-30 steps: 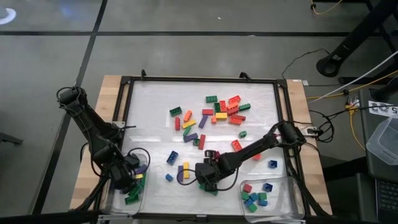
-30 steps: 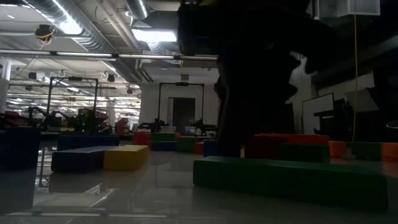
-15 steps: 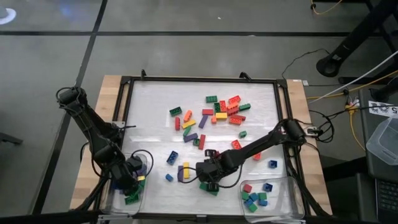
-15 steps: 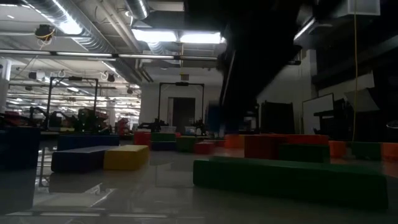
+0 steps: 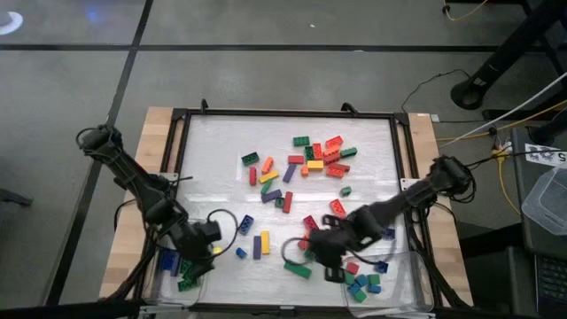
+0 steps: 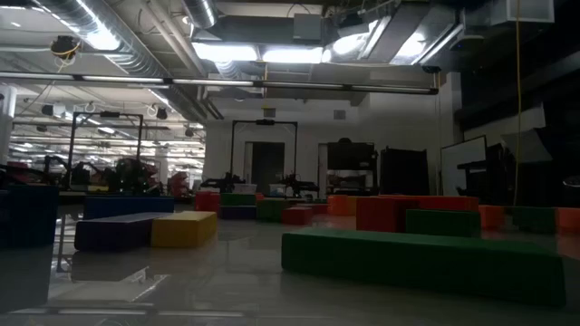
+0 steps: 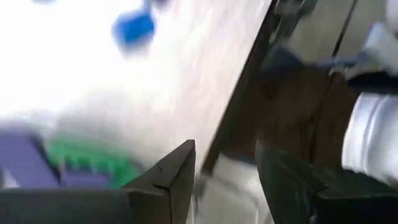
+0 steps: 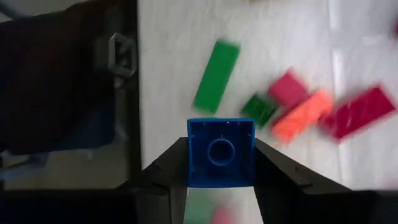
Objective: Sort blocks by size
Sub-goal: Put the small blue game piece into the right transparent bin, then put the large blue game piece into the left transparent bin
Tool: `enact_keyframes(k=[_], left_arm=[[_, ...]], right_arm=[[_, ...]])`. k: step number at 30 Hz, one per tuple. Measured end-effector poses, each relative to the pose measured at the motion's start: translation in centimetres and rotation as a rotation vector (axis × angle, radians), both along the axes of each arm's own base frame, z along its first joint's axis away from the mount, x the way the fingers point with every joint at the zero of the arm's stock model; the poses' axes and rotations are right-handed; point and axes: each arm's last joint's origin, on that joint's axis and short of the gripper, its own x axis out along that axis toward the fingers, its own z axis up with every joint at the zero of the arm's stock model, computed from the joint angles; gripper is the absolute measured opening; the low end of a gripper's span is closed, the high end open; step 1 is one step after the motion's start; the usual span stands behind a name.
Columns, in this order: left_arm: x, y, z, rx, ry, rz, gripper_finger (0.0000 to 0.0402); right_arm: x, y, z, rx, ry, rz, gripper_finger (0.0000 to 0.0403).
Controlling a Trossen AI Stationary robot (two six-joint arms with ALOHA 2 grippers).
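The right gripper (image 8: 221, 163) is clamped on a small blue square block (image 8: 221, 152), held underside outward between the two dark fingers (image 8: 168, 168); only the right wrist view shows this grip, since in the high view the right gripper (image 5: 330, 254) hides the block beneath it. The left gripper (image 7: 224, 180) stands with its jaws apart and nothing between them, seen only in the left wrist view, though blurred. In the high view the left gripper (image 5: 205, 241) sits just beside the left clear tray (image 5: 158, 276), its arm running from the table's left edge toward the near left corner. The right arm reaches from the table's right edge down to a spot just left of the right clear tray (image 5: 403, 283). The left tray holds green, blue and purple pieces; the right tray holds small blue, red and green squares. The main cluster of blocks (image 5: 314, 159) lies on the white mat (image 5: 213, 142) well beyond both trays, with strays nearer them, including a long green block (image 5: 298, 269) just beside the right gripper. The low view shows neither gripper, only a long green block (image 6: 421, 263) and a purple and yellow pair (image 6: 149, 229) in the foreground.
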Motion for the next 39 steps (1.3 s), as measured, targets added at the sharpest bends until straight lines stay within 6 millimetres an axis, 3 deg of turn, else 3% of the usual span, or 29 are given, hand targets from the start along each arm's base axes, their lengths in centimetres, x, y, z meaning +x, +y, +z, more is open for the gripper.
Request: enact_keyframes(k=[3,8,16,26,39], left_arm=[[1.2,1.1,0.1,0.087,-0.101,0.033,0.0152],[3.1,3.4,0.2,0.284,-0.225,0.135,0.0152],[5.8,6.5,-0.9,0.419,-0.222,0.255,0.0152],[7.7,8.5,-3.2,0.473,-0.112,0.336,0.0152],[9.5,7.8,-8.2,0.435,0.098,0.288,0.0152]], right_arm=[[-2.2,1.8,0.9,0.021,0.026,0.0,0.0143],[-5.8,5.1,0.5,0.011,0.124,-0.005,0.0146],[-8.9,8.1,-0.4,0.006,0.212,-0.075,0.0185],[-9.4,8.3,-0.8,-0.052,0.196,-0.085,0.0201],[-9.2,8.2,-0.7,-0.084,0.148,-0.085,0.0202]])
